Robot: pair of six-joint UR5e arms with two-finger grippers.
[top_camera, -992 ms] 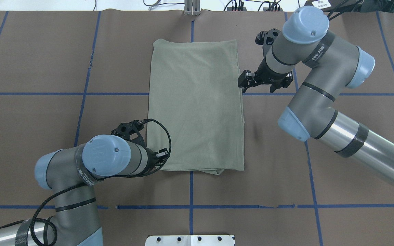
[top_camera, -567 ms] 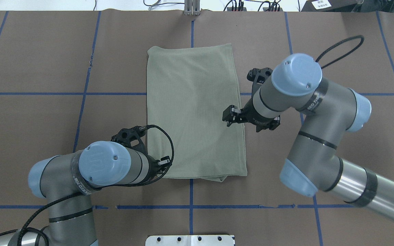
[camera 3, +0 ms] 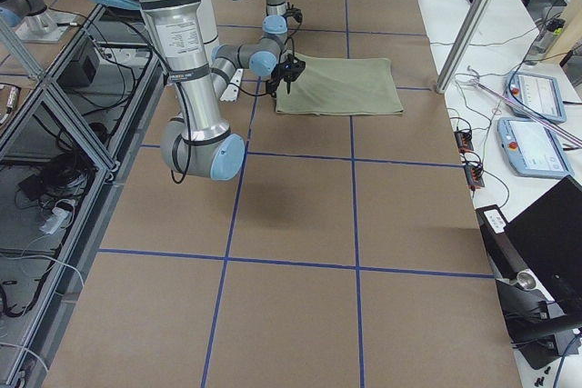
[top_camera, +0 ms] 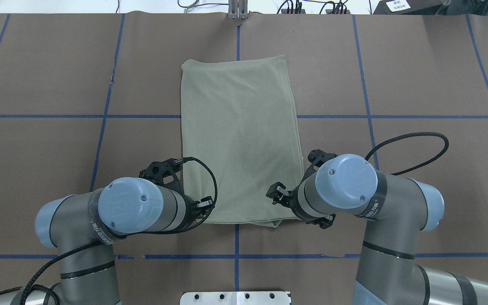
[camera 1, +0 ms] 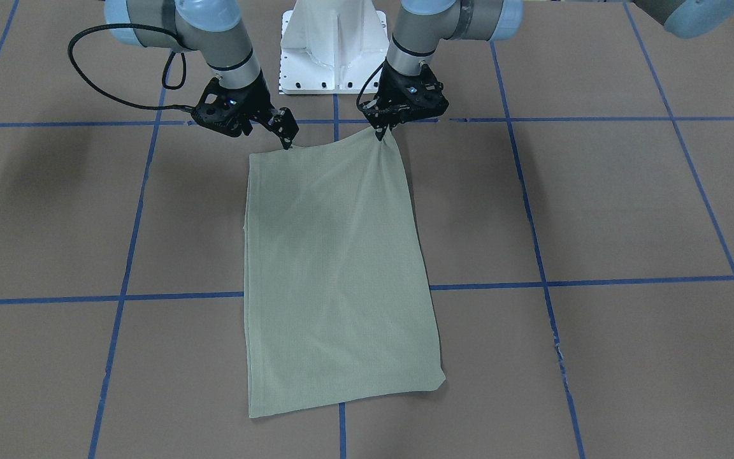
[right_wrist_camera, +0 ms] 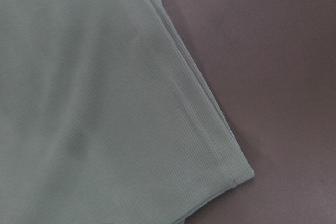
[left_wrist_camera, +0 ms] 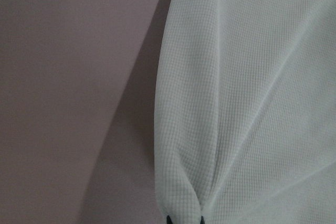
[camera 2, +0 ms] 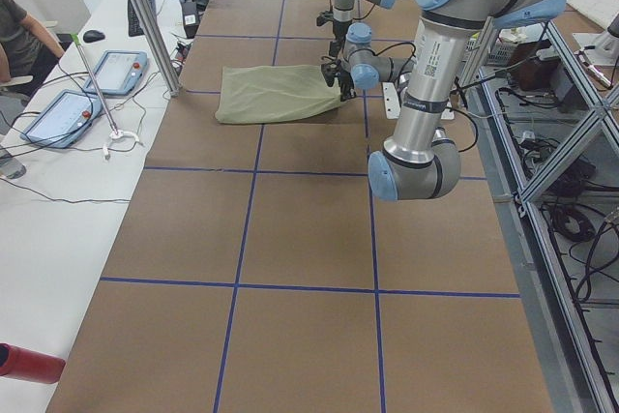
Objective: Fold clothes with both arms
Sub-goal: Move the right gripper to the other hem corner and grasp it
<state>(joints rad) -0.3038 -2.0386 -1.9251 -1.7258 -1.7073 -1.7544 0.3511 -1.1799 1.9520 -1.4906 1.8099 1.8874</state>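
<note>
We see the table [top_camera: 36, 63], brown and gridded with blue tape [top_camera: 108, 116], spreading out on every side of the two grippers. The left arm [top_camera: 100, 220] and the right arm [top_camera: 379, 203] bend in from the robot's side, each carrying its gripper down to the near end of the shirt [top_camera: 239, 140]. The shirt lies folded into a long flat rectangle that reaches away from both grippers toward the far side of the table. Its near short edge runs between them, one corner at each. The white base [camera 1: 335, 38] stands behind them.

The left gripper [camera 1: 381, 132] has its fingers pinched tight on its corner of the shirt. There the cloth is gathered into a small peak, and creases fan away from the grip. The right gripper [camera 1: 246, 127] stands over the other near corner with its fingers spread wide and nothing between them. One finger comes down just at the shirt's edge, and we cannot tell whether it touches. Beneath this gripper the corner lies flat, its stacked hems showing.
</note>
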